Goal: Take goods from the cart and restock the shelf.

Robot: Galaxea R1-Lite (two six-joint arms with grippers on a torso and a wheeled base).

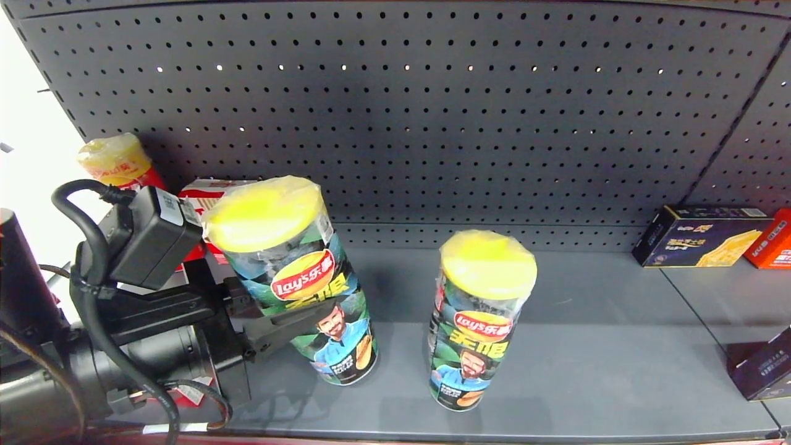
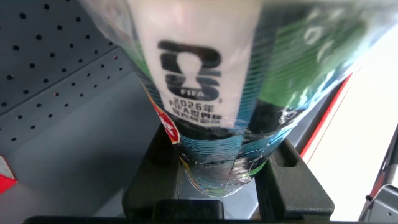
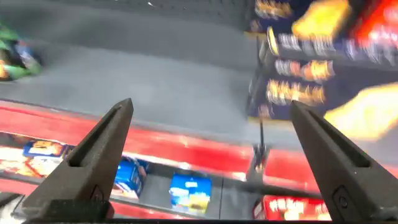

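Grey shelf (image 1: 587, 371) with a pegboard back (image 1: 432, 93). At its left a tall chip can (image 1: 296, 278), yellow lid, green-and-blue wrap, tilts, clamped by the left gripper (image 1: 281, 318). At its 3 o'clock an identical can (image 1: 479, 321) stands upright. Right gripper (image 3: 211, 106) gapes wide.

Left end effector (image 1: 272, 312) clamped, right (image 3: 211, 107) splayed

- The gripped can (image 1: 296, 278) has a yellow lid and a green, blue and black printed wrap with a red-and-yellow oval logo. Its reverse side is white with black print.
- The free can (image 1: 476, 321) has the same yellow lid and green-blue pattern.
- The left end effector (image 1: 266, 312) is black, and the right end effector (image 3: 214, 162) is dark grey.
- The shelf (image 1: 587, 358) is plain grey, and its pegboard (image 1: 432, 93) is dark grey, dotted with even rows of holes.
- The navy box (image 1: 698, 238) bears yellow artwork.
- The orange-red box (image 1: 772, 247) lies just beside it.
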